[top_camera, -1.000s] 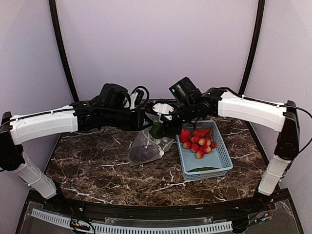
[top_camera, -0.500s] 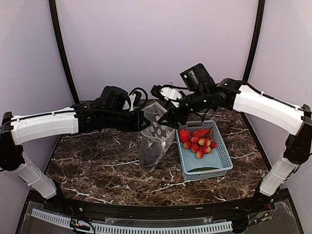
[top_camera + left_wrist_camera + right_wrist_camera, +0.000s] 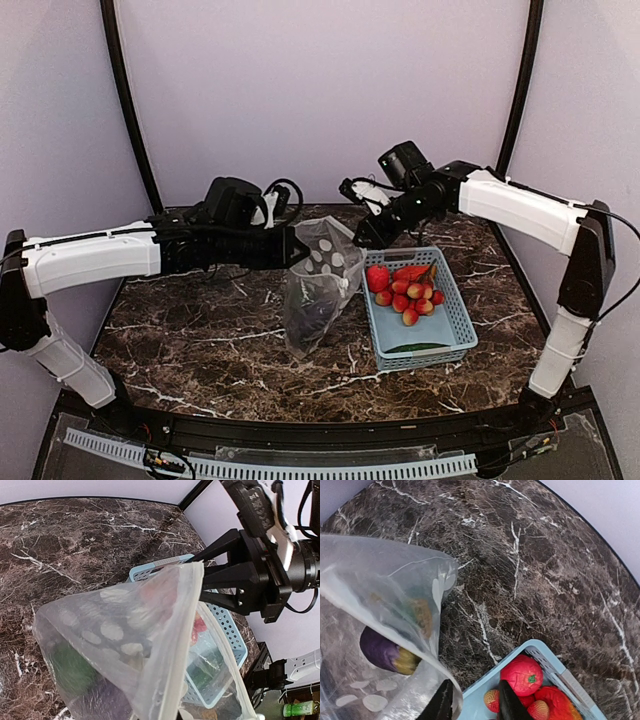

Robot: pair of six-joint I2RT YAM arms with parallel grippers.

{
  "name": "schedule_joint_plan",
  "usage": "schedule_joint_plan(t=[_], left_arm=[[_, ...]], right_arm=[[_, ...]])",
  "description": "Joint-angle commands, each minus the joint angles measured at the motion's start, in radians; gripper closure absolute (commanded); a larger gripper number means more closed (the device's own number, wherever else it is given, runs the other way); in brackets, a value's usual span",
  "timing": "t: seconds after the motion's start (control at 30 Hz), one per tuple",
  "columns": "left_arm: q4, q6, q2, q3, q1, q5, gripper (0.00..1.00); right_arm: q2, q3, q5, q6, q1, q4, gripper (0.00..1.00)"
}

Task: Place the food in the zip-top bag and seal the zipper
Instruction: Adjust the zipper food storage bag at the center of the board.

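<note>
The zip-top bag [image 3: 318,290], clear with white dots, hangs from my left gripper [image 3: 297,250], which is shut on its top edge. Its bottom rests on the table. Through the plastic [image 3: 375,595] I see a dark purple eggplant [image 3: 380,650] and a green piece [image 3: 70,667]. The zipper [image 3: 187,630] runs as a whitish strip along the open mouth. My right gripper [image 3: 362,238] hovers just right of the mouth, over the basket's far corner. It [image 3: 474,707] is open and holds nothing, and the bag's edge lies by its left finger. Red food [image 3: 405,285] lies heaped in the basket.
The light-blue slotted basket [image 3: 425,357] stands right of the bag, with a green piece [image 3: 415,347] at its near end. A round red tomato [image 3: 521,675] sits in its far corner. Black frame posts rise at the back left and back right.
The bag went from hanging slumped to hanging upright from my left gripper. My right gripper pulled to the right out of the bag's mouth, and its jaws narrowed.
</note>
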Motion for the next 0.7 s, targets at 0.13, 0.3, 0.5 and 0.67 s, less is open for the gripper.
schedule_joint_plan(t=[0.13, 0.3, 0.5, 0.67], left_arm=[[-0.01, 0.027, -0.06, -0.015, -0.003, -0.011, 0.99], [-0.033, 0.053, -0.068, -0.014, -0.004, -0.039, 0.99], [-0.072, 0.088, -0.066, 0.03, -0.003, -0.069, 0.99], [-0.112, 0.123, -0.111, 0.057, -0.004, -0.114, 0.99]], right_arm=[[0.006, 0.112, -0.205, 0.027, -0.013, -0.097, 0.95], [-0.063, 0.202, -0.311, 0.028, -0.013, -0.123, 1.0], [-0.05, 0.216, -0.316, 0.023, -0.013, -0.142, 0.99], [-0.045, 0.196, -0.317, 0.017, -0.013, -0.124, 0.96]])
